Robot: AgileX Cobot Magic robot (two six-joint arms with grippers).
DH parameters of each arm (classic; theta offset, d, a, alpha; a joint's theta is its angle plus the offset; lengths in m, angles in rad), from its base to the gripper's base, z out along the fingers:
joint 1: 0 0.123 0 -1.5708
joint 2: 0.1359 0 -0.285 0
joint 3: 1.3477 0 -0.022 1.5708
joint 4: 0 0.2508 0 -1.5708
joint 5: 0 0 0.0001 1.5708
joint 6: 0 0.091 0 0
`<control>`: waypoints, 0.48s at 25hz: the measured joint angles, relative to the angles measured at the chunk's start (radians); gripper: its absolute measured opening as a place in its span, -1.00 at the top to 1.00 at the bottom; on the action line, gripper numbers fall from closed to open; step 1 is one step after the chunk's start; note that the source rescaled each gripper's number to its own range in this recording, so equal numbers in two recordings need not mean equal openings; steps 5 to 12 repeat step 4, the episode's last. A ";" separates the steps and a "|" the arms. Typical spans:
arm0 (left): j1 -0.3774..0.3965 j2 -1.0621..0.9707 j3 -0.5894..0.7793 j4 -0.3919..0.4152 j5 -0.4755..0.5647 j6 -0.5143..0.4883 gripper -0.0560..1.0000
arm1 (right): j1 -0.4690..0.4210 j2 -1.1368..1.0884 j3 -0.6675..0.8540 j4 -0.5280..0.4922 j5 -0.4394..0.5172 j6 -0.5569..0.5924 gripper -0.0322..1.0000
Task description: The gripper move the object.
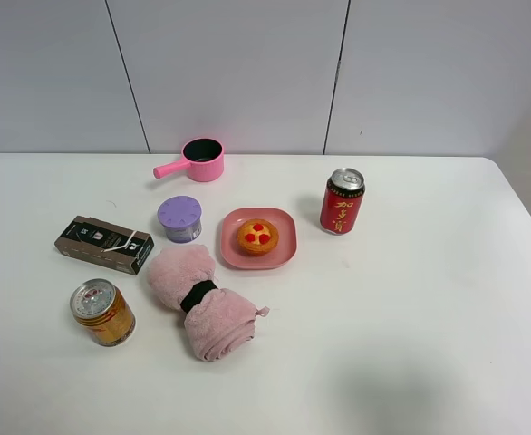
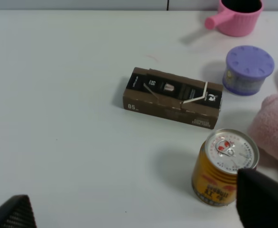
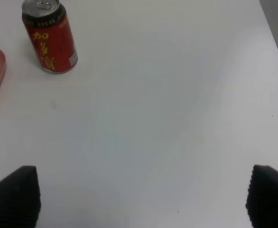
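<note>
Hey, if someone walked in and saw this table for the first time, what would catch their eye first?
Probably the pink plate mid-table holding a tart with red dots, with the rolled pink towel just in front of it. Next, the red can standing right of the plate, and the dark brown carton lying flat at the left, behind a gold can.

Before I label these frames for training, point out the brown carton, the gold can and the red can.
brown carton (image 2: 172, 97), left wrist view, middle of its top face.
gold can (image 1: 103, 313), exterior high view, its side wall.
red can (image 3: 52, 45), right wrist view, its printed side.
</note>
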 joint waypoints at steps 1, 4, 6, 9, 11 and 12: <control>0.000 0.000 0.000 0.000 0.000 0.000 -1.00 | 0.000 0.000 0.000 0.000 0.000 0.002 -0.28; 0.000 0.000 0.000 0.000 0.000 0.000 -1.00 | 0.000 0.000 0.000 0.000 0.000 0.005 -0.28; 0.000 0.000 0.000 0.000 0.000 0.000 -1.00 | 0.000 0.000 0.000 0.000 0.000 0.005 -0.28; 0.000 0.000 0.000 0.000 0.000 0.000 -1.00 | 0.000 0.000 0.000 0.000 0.000 0.005 -0.28; 0.000 0.000 0.000 0.000 0.000 0.000 -1.00 | 0.000 0.000 0.000 0.000 0.000 0.005 -0.28; 0.000 0.000 0.000 0.000 0.000 0.000 -1.00 | 0.000 0.000 0.000 0.000 0.000 0.005 -0.28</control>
